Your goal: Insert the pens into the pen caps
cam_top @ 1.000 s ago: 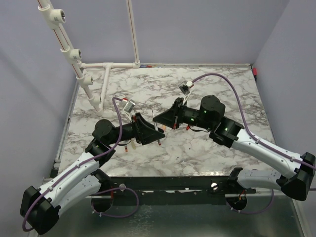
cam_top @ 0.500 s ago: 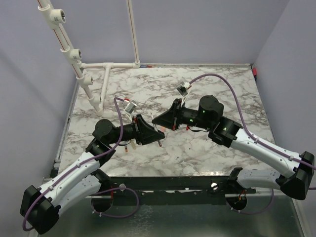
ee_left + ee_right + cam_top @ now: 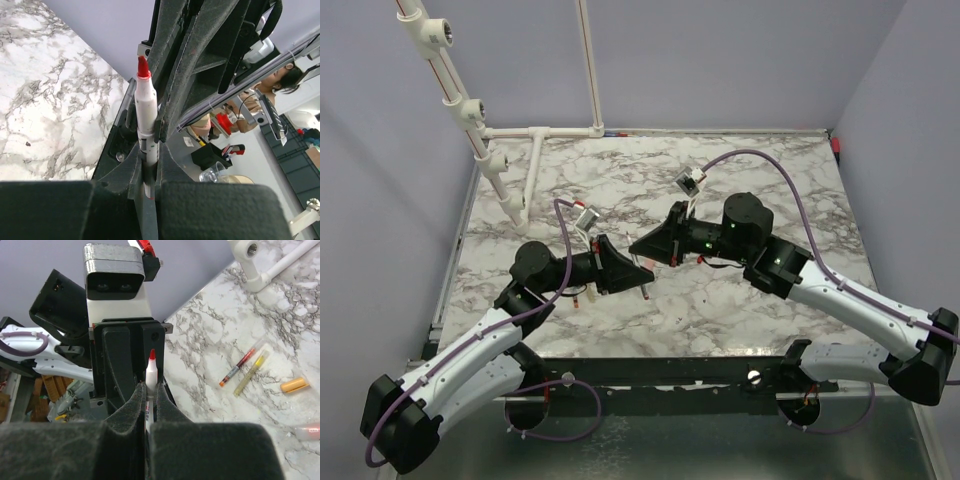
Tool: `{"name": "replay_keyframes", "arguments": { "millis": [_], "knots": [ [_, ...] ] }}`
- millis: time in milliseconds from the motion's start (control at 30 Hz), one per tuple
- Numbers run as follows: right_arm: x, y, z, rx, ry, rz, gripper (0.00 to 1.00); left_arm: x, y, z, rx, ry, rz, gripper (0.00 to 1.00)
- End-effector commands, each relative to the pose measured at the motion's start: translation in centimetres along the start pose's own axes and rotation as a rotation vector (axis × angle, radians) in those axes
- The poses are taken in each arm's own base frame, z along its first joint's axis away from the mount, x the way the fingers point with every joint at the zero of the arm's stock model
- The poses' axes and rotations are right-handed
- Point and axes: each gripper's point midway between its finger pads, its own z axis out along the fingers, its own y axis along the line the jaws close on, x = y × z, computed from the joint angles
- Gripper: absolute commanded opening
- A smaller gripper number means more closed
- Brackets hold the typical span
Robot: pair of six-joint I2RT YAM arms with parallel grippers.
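Observation:
My two grippers meet nose to nose above the middle of the marble table (image 3: 740, 180). My left gripper (image 3: 648, 277) (image 3: 148, 152) is shut on a pale grey pen (image 3: 146, 107) whose red tip points to the back of the table. My right gripper (image 3: 635, 243) (image 3: 150, 390) is shut on a pale pen (image 3: 151, 371), red tip toward the back of the table. I cannot tell whether this is one pen or two. On the table lie a red-orange pen (image 3: 239, 366), a yellow pen (image 3: 251, 373), an orange pen cap (image 3: 294, 385) and a salmon-pink piece (image 3: 307, 431).
A white pipe frame (image 3: 535, 165) stands at the back left of the table, its foot showing in the right wrist view (image 3: 260, 275). Purple cables loop over both arms. Grey walls close in the back and both sides.
My left jaws have closed onto the pen. The right gripper has edged slightly left toward the left one and stays shut.

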Motion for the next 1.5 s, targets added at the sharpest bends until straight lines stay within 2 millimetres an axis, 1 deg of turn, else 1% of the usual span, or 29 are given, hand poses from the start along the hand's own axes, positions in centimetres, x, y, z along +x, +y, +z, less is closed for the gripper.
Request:
{"name": "replay_keyframes", "arguments": {
  "millis": [0,33,67,133,167,200,267,333,400,500,567,667,833,1067,1300,1467],
  "knots": [
    [-1.3,0.2,-1.4,0.039,-0.021,-0.049,0.01,0.3,0.9,-0.1,-0.043,0.013,0.027,0.0],
    [-1.3,0.2,-1.6,0.048,-0.02,-0.052,0.01,0.4,1.2,-0.1,-0.056,0.019,0.029,0.0],
    [-1.4,0.1,-1.8,0.059,-0.022,-0.052,0.05,0.5,1.5,-0.1,-0.071,0.026,0.033,0.0],
    [-1.8,-0.2,-2.2,0.09,-0.032,-0.051,0.3,0.7,2.4,-0.1,-0.117,0.047,0.042,0.0],
    [-2.1,-0.3,-2.6,0.113,-0.045,-0.051,0.4,0.8,3.0,-0.2,-0.153,0.061,0.049,0.0],
    [-2.4,-0.6,-3.0,0.139,-0.056,-0.05,0.48,1.0,3.6,-0.4,-0.188,0.076,0.058,0.0],
    [-2.9,-1.3,-3.9,0.207,-0.078,-0.051,0.54,1.3,4.7,-0.8,-0.25,0.109,0.079,0.0],
    [-2.9,-3.2,-4.9,0.323,-0.087,-0.046,0.58,1.8,5.9,-1.3,-0.31,0.134,0.091,0.0],
    [-2.8,-5.8,-6.0,0.476,-0.091,-0.044,0.59,2.2,6.7,-1.7,-0.348,0.152,0.105,0.0],
    [-1.9,-9.5,-7.8,0.704,-0.063,-0.029,0.59,2.3,7.5,-2.3,-0.394,0.166,0.139,0.0],
    [-1.1,-11.7,-8.9,0.837,-0.042,-0.024,0.6,2.2,7.9,-2.7,-0.429,0.169,0.169,0.0],
    [0.4,-14.1,-9.9,0.966,0.003,-0.019,0.62,2.0,8.4,-3.3,-0.465,0.178,0.213,0.0],
    [3.6,-17.8,-10.2,1.088,0.103,0.043,0.63,2.1,8.1,-3.9,-0.461,0.177,0.258,0.0],
    [7.6,-23.0,-10.1,1.215,0.198,0.204,0.64,1.9,7.8,-4.7,-0.471,0.139,0.297,0.0],
    [10.4,-27.9,-10.2,1.358,0.201,0.328,0.63,1.9,7.7,-4.7,-0.467,0.142,0.308,0.0],
    [12.2,-30.7,-10.1,1.429,0.205,0.406,0.6,1.9,7.7,-4.8,-0.469,0.14,0.315,0.0]
  ]
}}
